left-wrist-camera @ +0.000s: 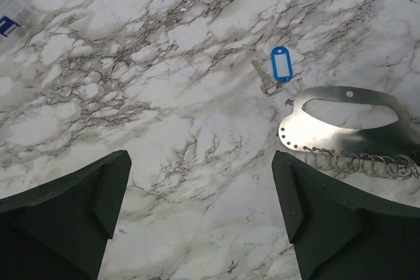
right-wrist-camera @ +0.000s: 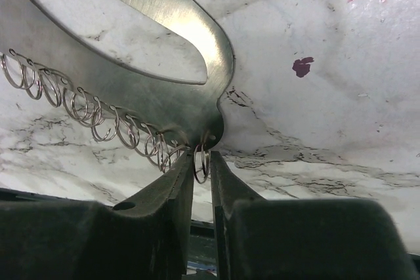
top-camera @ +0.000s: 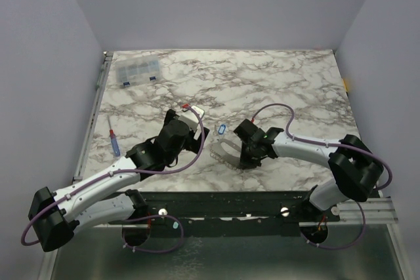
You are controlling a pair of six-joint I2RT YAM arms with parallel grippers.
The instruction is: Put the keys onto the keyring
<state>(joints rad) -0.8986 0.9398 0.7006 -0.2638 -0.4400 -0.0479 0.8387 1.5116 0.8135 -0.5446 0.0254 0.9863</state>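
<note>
Progress: we judge the task to be at an early stage. The right pincer (right-wrist-camera: 202, 155) is drawn narrow, its pads on either side of a keyring (right-wrist-camera: 201, 174) that hangs at the end hole of the metal plate (right-wrist-camera: 151, 96). As far as the wrist view shows, that keyring is not yet free of the plate. A row of spare rings (right-wrist-camera: 98, 119) is threaded along the same edge.

The one key (left-wrist-camera: 264, 80) we can find lies flat on the counter (left-wrist-camera: 164, 96), just beside the blue tag (left-wrist-camera: 281, 63) and near the plate's upper edge. We cannot tell whether key and tag are joined. No key is on the pinched keyring. Detaching the ring, fetching the key and threading it all remain to be done.

The left pincer (left-wrist-camera: 199, 162) stands wide and holds nothing, above bare counter to the left of the plate.

Containers: a clear compartment box (top-camera: 136, 71) sits at the far left corner of the counter, well apart from the work. Its contents are too small to identify.
</note>
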